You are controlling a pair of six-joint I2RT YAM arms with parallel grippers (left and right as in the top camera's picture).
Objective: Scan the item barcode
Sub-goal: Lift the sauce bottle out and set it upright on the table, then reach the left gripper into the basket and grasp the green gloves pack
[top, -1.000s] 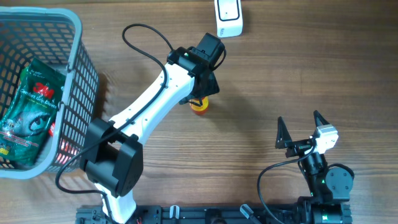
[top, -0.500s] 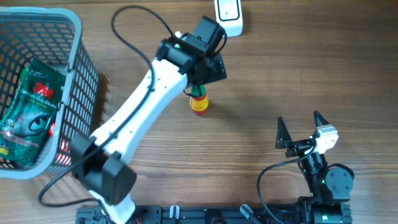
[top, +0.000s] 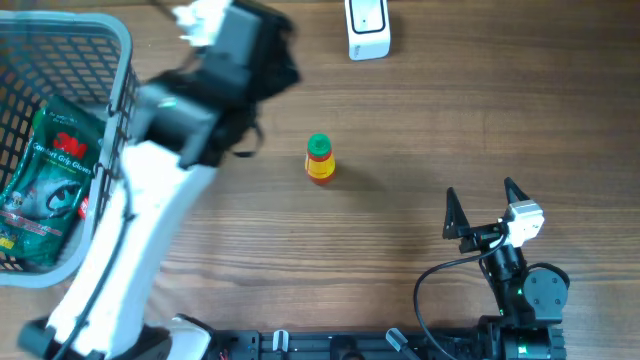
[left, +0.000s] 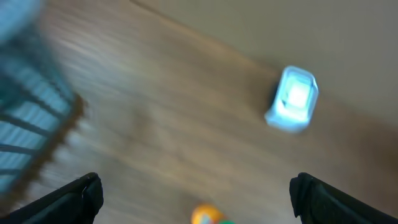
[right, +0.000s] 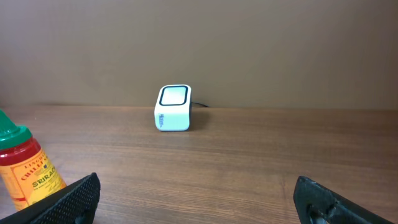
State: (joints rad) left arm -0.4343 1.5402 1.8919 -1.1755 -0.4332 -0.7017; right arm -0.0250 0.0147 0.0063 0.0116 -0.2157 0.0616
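The wooden table carries a grey wire basket at its far left corner, a green packet lying inside it. The white left arm reaches up beside the basket, blurred. The left gripper is spread wide and empty. By the near edge on the right, the right gripper is also spread wide, holding nothing. A white scanner sits at the far edge. The sriracha bottle stands upright mid-table, touching neither gripper.
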